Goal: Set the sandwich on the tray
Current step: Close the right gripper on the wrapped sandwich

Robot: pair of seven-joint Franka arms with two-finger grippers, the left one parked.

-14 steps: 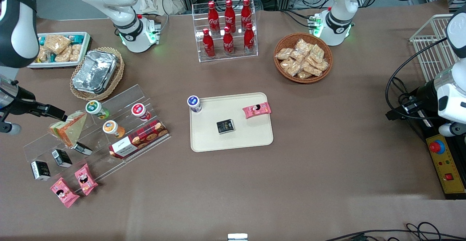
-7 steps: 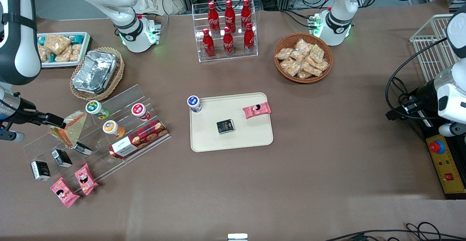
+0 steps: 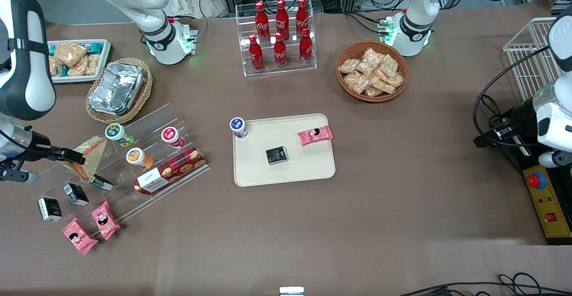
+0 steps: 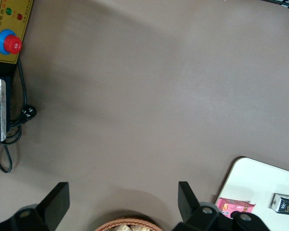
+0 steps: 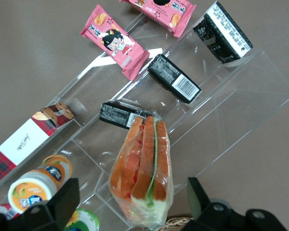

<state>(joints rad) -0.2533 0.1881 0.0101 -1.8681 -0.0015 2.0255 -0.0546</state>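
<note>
The sandwich (image 3: 92, 153) is a wrapped triangular wedge with orange and green filling, leaning on a step of the clear acrylic shelf (image 3: 147, 121) toward the working arm's end of the table. In the right wrist view the sandwich (image 5: 143, 168) lies between my two fingers. My right gripper (image 3: 73, 156) is open over the sandwich's wide end, one finger (image 5: 62, 202) on each side and apart from the wrap. The cream tray (image 3: 308, 171) lies flat mid-table; its corner also shows in the left wrist view (image 4: 253, 175).
On the tray are a black packet (image 3: 277, 155), a pink snack packet (image 3: 315, 135) and a blue-lidded jar (image 3: 238, 127) at its corner. The shelf holds jars (image 3: 136, 157), a cookie box (image 3: 170, 171) and black packets (image 5: 174, 78). Pink packets (image 3: 89, 226) lie nearer the camera.
My right arm has moved nearer the front camera and down, bringing the open gripper over the sandwich's wide end. The sandwich has not moved.
</note>
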